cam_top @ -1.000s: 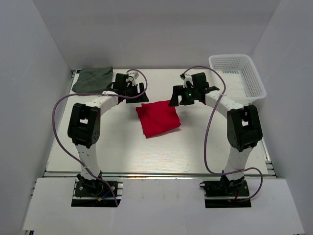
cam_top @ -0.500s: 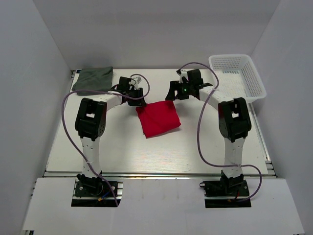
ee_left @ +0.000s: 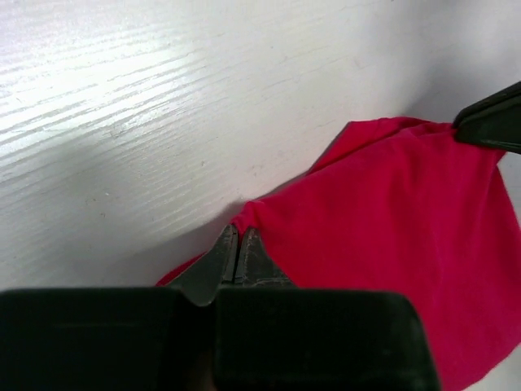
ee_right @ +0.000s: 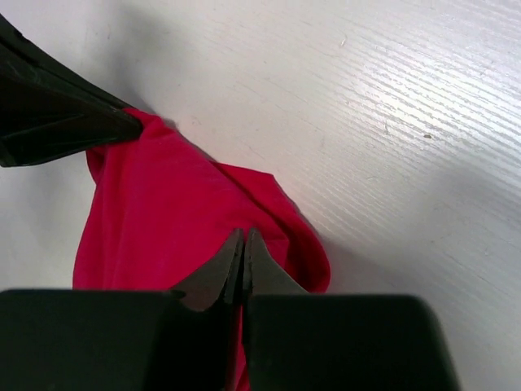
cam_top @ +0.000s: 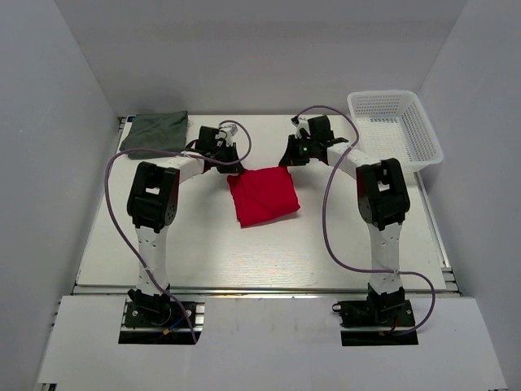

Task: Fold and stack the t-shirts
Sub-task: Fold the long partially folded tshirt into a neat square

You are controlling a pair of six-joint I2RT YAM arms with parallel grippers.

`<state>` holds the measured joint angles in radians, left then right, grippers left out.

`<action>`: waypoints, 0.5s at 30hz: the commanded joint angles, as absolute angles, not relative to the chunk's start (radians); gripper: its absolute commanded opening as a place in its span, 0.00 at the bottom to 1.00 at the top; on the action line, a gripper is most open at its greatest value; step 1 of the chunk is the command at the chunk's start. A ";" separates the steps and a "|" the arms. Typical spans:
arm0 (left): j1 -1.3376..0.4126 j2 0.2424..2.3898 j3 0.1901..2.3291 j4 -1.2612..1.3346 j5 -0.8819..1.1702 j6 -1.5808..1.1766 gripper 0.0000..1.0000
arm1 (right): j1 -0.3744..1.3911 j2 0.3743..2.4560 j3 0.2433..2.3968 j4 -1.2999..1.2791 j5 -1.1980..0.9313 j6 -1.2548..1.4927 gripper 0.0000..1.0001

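The red t-shirt lies folded in the middle of the table. My left gripper is at its far left corner, jaws shut with the red cloth pinched at the tips. At the far right corner my right gripper is shut too, its tips biting into a raised fold of the red shirt. Each wrist view shows the other gripper's dark finger on the opposite corner. The grey-green t-shirt lies folded at the far left corner of the table.
A white mesh basket stands at the far right corner, close behind the right arm. White walls close in the table on the left, back and right. Purple cables loop off both arms.
Both grippers have come in and down onto the red shirt's far corners and gone from open to shut. The shirt's far edge is slightly gathered.
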<state>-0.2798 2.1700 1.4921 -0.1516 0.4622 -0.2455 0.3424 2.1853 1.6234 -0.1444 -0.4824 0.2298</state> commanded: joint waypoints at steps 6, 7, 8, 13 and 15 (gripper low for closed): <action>-0.284 1.916 1.384 -0.052 0.517 -0.249 0.00 | 0.344 2.048 1.568 -0.068 -0.517 0.241 0.00; -0.284 1.869 1.346 -0.043 0.517 -0.259 0.00 | 0.342 2.040 1.545 -0.061 -0.517 0.242 0.00; -0.284 1.846 1.321 -0.043 0.517 -0.259 0.00 | 0.345 2.030 1.525 -0.051 -0.518 0.247 0.00; -0.284 1.732 1.200 0.014 0.485 -0.291 0.00 | 0.341 1.971 1.486 -0.035 -0.523 0.244 0.00; -0.284 1.723 1.175 0.023 0.474 -0.291 0.00 | 0.345 1.977 1.491 -0.047 -0.526 0.247 0.00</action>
<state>-0.2821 1.7676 1.2091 -0.0212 0.4858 -0.2771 0.3424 2.0117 1.4937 -0.0834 -0.5072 0.2420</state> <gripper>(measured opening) 0.022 0.013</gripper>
